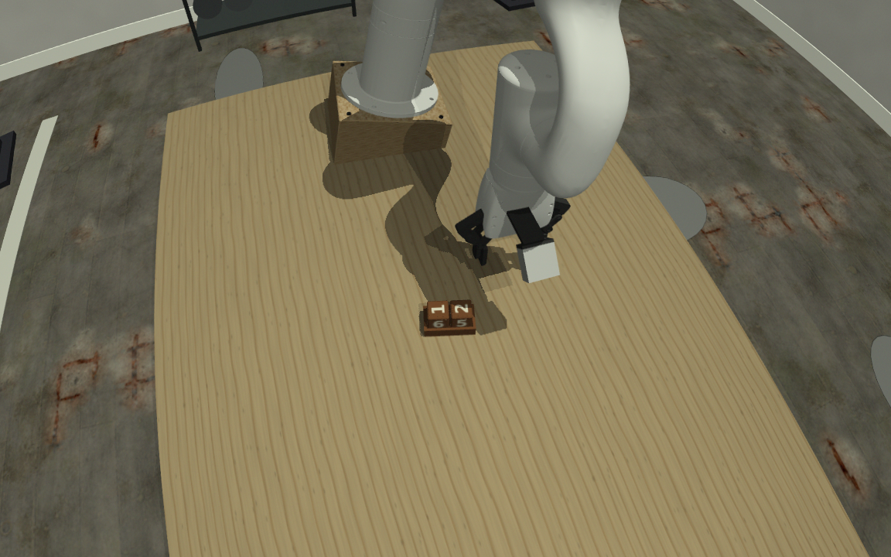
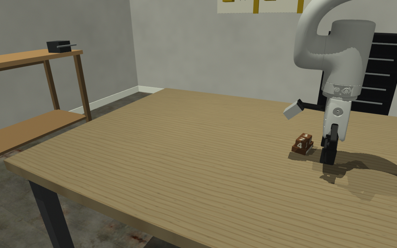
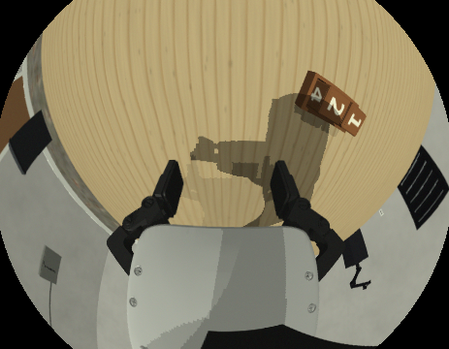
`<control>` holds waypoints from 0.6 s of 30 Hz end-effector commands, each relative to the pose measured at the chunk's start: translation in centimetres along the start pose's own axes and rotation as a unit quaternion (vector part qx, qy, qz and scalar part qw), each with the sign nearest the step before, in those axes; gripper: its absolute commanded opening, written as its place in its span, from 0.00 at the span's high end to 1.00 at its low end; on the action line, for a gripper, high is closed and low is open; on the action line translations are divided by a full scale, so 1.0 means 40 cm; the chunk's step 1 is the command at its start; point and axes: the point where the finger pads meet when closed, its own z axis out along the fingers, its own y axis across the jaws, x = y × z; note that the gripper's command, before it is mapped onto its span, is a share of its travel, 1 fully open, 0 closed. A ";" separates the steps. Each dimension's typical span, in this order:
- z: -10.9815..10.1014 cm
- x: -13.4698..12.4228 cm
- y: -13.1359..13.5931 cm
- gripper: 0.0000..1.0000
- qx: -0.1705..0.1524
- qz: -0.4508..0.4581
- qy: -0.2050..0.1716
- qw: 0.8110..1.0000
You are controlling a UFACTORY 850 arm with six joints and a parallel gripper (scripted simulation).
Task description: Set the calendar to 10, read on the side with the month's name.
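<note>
A small brown tray [image 1: 449, 332] [image 2: 298, 150] lies flat on the table with two brown cubes side by side in it. The left cube [image 1: 438, 309] [image 2: 306, 135] [image 3: 356, 120] has a sideways 1 on top and 6 toward the top camera. The right cube [image 1: 461, 309] [image 2: 302, 139] [image 3: 335, 104] has a sideways 2 on top, 5 toward the top camera and 4 on its outer end. A pale strip shows on the tray's robot side in the exterior view; its lettering and the digits above are unreadable. My gripper [image 1: 507, 253] [image 2: 328, 156] [image 3: 226, 172] is open and empty, beside the tray on the robot side.
The wooden robot base [image 1: 390, 140] stands at the back of the table. The pale wrist camera block [image 1: 540, 261] [image 2: 292, 110] sticks out from my gripper. The arm's shadow falls across the table up to the tray. A shelf [image 2: 30, 57] and a black cabinet [image 2: 388, 73] stand beyond the table.
</note>
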 end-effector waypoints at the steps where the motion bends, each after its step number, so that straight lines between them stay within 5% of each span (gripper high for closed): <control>1: 0.025 0.002 -0.001 0.00 0.000 0.001 -0.002 1.000; 18: 0.063 0.002 -0.001 0.00 0.000 0.001 -0.002 1.000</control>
